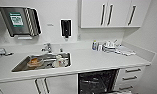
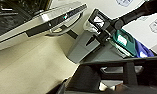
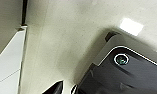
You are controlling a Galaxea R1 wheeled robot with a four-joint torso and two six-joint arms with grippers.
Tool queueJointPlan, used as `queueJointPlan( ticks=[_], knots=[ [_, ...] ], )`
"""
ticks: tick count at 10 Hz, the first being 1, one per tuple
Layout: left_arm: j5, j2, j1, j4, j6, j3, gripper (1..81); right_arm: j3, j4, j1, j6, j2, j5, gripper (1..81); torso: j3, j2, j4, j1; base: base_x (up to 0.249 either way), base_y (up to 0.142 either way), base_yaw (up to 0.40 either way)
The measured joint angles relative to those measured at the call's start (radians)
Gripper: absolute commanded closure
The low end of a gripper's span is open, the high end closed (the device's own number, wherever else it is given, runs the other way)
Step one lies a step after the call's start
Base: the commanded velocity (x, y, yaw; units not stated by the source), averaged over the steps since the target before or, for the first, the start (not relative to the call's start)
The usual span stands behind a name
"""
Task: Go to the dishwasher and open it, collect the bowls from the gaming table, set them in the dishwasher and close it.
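I could not tell if my left or right fingers were apart or together. My left arm hung low, its camera looking across the pale floor (image 2: 31,67) at the dishwasher door (image 2: 44,21) in the upper left of that frame; the door looked dropped open. My right arm hung low too, over the same floor. From my head, the dishwasher (image 1: 97,81) sat at the bottom, right of middle, under the white counter (image 1: 94,61), its dark inside and wire racks showing. I think the door is heavy and stiff, best held at its top edge. The sink (image 1: 41,62) was at the left.
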Motion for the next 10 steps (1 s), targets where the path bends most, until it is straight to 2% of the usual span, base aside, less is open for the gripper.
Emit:
queueJointPlan(
  ticks=[2, 3, 6, 8, 9, 10],
  knots=[
    [-0.002, 0.004, 0.0, 0.0, 0.0, -0.013, 1.0, -0.01, -0.003, 0.007, -0.069, 0.012, 0.02, 1.0, 0.0, 0.0, 0.0, 0.0, 0.0, 0.0, 0.0],
    [-0.004, 0.007, 0.006, 0.0, 0.0, -0.033, 1.0, -0.013, -0.008, 0.013, -0.125, 0.017, 0.029, 1.0, 0.0, 0.0, 0.0, 0.0, 0.0, 0.0, 0.0],
    [-0.029, 0.049, 0.079, -0.018, -0.001, -0.202, 1.0, -0.064, -0.062, -0.03, -0.388, 0.053, 0.051, 1.0, 0.0, 0.0, 0.0, 0.0, 0.0, 0.0, 0.0],
    [-0.09, 0.094, 0.146, -0.046, -0.003, -0.359, 1.0, -0.1, -0.082, -0.093, -0.578, 0.092, 0.076, 1.0, 0.0, 0.0, 0.0, 0.0, 0.0, 0.0, 0.0],
    [-0.13, 0.127, 0.19, -0.057, -0.004, -0.435, 1.0, -0.134, -0.09, -0.121, -0.654, 0.114, 0.082, 1.0, 0.0, 0.0, 0.0, 0.0, 0.0, 0.0, 0.0],
    [-0.165, 0.169, 0.238, -0.069, -0.005, -0.499, 1.0, -0.175, -0.098, -0.142, -0.69, 0.134, 0.09, 1.0, 0.0, 0.0, 0.0, 0.0, 0.0, 0.0, 0.0]
  ],
)
